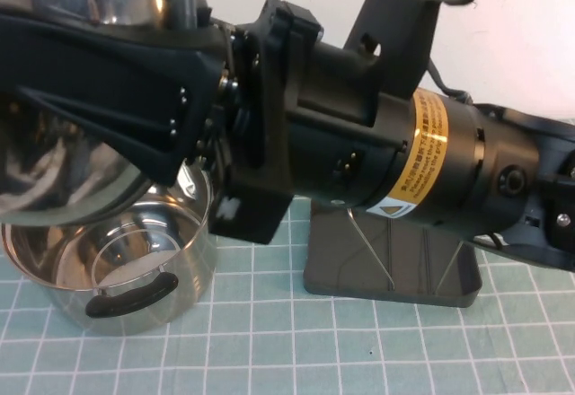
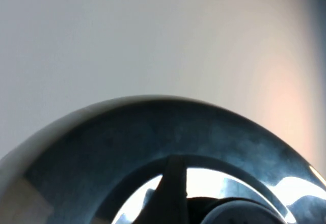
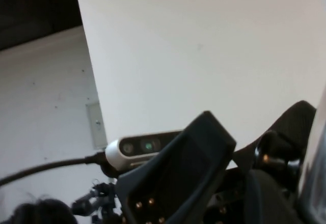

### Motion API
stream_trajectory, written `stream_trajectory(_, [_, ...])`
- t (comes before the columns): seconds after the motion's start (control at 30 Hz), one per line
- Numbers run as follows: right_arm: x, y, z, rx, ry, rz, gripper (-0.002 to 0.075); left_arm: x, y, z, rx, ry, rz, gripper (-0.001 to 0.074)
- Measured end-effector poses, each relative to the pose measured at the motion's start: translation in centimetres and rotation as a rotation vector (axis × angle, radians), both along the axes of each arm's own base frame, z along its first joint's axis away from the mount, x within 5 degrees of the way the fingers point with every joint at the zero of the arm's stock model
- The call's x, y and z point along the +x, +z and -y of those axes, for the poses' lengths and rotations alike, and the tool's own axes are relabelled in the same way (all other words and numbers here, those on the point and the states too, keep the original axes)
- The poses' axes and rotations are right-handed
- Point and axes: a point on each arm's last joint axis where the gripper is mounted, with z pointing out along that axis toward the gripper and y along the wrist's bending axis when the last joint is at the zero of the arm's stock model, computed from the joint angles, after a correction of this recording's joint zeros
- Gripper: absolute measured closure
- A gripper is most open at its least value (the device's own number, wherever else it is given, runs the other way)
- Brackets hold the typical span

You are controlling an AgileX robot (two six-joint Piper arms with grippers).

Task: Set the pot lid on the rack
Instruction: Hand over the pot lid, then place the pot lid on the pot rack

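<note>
The right gripper [image 1: 135,112], clamped on the raised pot lid [image 1: 63,171] above the pot [image 1: 108,274], should carry it level rightward to the rack [image 1: 395,274], while I cannot tell the left gripper's state.

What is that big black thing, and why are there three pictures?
It is a robot with two arms, each ending in a grasping end effector. The high view looks down from above; the other two come from wrist cameras. On the green checked mat stand a deep shiny steel pot and a dark grey plastic rack with wire loops. The round shiny steel pot lid is up above the pot. The right end effector is at its rim; the left end effector is close by. I cannot tell which holds it.
</note>
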Motion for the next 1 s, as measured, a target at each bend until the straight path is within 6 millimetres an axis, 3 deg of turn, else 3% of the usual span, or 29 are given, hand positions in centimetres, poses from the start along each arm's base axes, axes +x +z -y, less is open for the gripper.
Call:
stream_trajectory(0.17, [0.3, -0.2, -0.2, -0.012, -0.11, 0.12, 0.06, 0.3, 0.1, -0.1, 0.033, 0.053, -0.027, 0.0045])
stream_trajectory(0.33, [0.9, 0.0, -0.1, 0.01, -0.252, 0.228, 0.0605, 0.9, 0.1, -0.4, 0.211, 0.217, -0.052, 0.0043])
stream_trajectory(0.57, [2.5, 0.1, 0.7, 0.009, -0.381, 0.279, 0.0607, -0.4, 0.2, -1.5, 0.342, 0.434, -0.024, 0.0043])
stream_trajectory(0.7, [4.3, -0.1, 1.7, -0.032, -0.462, 0.279, 0.0607, -1.5, 0.3, -1.8, 0.419, 0.519, 0.028, 0.0043])
stream_trajectory(0.83, [6.5, 0.7, 4.4, -0.107, -0.595, 0.283, 0.0607, -2.3, 0.0, -2.5, 0.476, 0.617, 0.018, 0.0046])
stream_trajectory(0.9, [7.3, 1.2, 5.9, -0.18, -0.668, 0.271, 0.0607, -2.7, -0.1, -2.9, 0.444, 0.639, -0.021, 0.0097])
stream_trajectory(1.0, [8.0, 1.6, 8.0, -0.326, -0.787, 0.208, 0.0607, -2.8, -0.9, -3.2, 0.378, 0.632, -0.086, 0.0279])
